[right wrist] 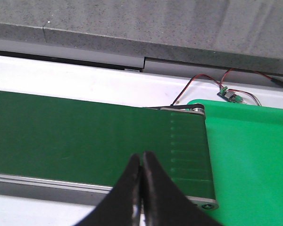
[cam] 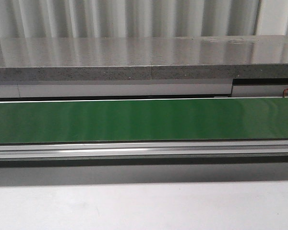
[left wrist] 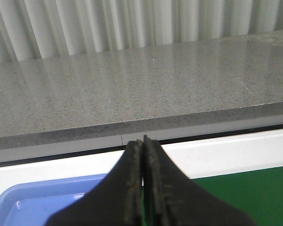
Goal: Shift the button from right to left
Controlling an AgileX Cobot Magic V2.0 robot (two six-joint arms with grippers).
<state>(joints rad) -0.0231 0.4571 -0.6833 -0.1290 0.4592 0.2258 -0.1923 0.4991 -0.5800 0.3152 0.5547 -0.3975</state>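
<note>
The button is not in any view. My left gripper (left wrist: 142,141) is shut and empty, held over the edge where a blue tray (left wrist: 42,207) meets the green conveyor belt (left wrist: 245,193). My right gripper (right wrist: 141,157) is shut and empty, held over the near edge of the belt (right wrist: 85,136), close to the belt's end roller. Neither gripper shows in the front view, where only the bare green belt (cam: 144,120) runs across.
A bright green tray (right wrist: 254,160) lies past the belt's right end. A small circuit board with red and black wires (right wrist: 228,94) sits behind it. A grey stone ledge (cam: 134,57) runs behind the belt, a white table surface (cam: 144,206) in front.
</note>
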